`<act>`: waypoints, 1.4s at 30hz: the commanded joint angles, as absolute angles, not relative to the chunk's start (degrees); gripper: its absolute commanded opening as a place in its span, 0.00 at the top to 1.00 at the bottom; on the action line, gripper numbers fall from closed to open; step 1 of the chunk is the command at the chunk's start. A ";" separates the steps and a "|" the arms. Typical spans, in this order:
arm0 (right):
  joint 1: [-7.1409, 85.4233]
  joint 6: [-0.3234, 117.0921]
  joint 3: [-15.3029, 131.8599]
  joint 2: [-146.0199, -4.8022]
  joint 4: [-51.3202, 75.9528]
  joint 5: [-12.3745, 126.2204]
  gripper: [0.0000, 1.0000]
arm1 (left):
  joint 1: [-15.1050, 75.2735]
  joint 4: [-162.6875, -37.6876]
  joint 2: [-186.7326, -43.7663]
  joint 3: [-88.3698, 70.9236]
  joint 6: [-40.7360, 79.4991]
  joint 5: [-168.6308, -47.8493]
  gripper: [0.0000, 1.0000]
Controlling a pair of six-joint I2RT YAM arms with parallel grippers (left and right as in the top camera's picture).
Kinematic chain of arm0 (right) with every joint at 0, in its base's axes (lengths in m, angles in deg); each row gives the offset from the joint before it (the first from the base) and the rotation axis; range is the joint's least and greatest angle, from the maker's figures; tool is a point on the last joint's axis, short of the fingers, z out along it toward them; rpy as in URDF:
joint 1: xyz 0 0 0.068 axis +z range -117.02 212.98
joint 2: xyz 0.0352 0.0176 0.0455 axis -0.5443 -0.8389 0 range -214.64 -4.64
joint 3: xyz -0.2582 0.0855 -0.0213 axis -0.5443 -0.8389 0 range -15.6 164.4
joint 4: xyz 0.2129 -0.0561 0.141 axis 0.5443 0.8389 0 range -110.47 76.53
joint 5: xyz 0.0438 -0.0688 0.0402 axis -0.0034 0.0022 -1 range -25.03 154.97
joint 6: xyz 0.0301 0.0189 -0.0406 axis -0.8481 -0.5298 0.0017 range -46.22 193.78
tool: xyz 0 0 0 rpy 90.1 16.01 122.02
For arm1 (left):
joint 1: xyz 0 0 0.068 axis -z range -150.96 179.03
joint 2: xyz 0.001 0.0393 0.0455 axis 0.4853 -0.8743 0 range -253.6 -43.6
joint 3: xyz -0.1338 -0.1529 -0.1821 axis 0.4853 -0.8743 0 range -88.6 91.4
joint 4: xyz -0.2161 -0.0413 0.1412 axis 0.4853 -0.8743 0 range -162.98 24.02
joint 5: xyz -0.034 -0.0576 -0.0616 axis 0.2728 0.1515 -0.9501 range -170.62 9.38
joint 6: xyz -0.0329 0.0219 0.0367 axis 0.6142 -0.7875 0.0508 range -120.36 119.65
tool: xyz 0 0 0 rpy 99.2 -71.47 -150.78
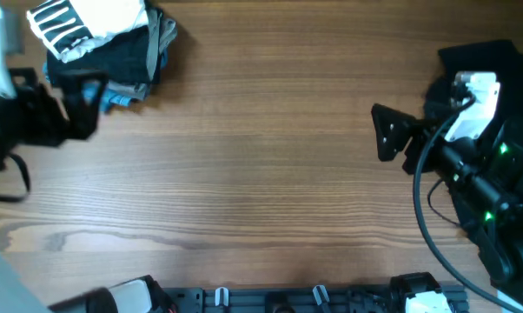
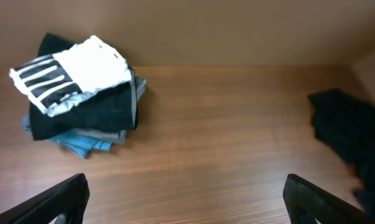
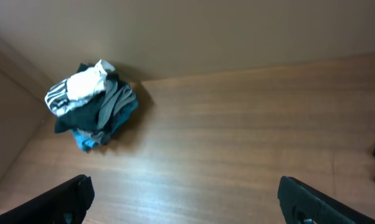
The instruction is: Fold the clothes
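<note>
The clothes [image 1: 88,24] are a small folded white bundle with black stripes. It lies on top of a stack at the table's far left corner. It also shows in the left wrist view [image 2: 75,71] and the right wrist view [image 3: 81,87]. My left gripper [image 1: 86,106] is open and empty, just in front of the stack; its fingers [image 2: 187,205] frame bare wood. My right gripper [image 1: 385,133] is open and empty at the right side, far from the bundle; its fingers [image 3: 187,202] also frame bare wood.
Under the bundle is a stack of folded dark, grey and blue garments [image 1: 127,65]. A crumpled black garment [image 1: 483,54] lies at the far right, behind the right arm, and shows in the left wrist view [image 2: 349,130]. A wall runs behind the table.
</note>
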State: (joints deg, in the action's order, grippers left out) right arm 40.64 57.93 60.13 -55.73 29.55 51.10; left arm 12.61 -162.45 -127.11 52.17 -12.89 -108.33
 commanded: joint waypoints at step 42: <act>40.44 81.90 33.26 -27.93 14.45 57.20 0.00 | 20.30 -162.47 -114.36 37.50 -11.47 -100.24 0.00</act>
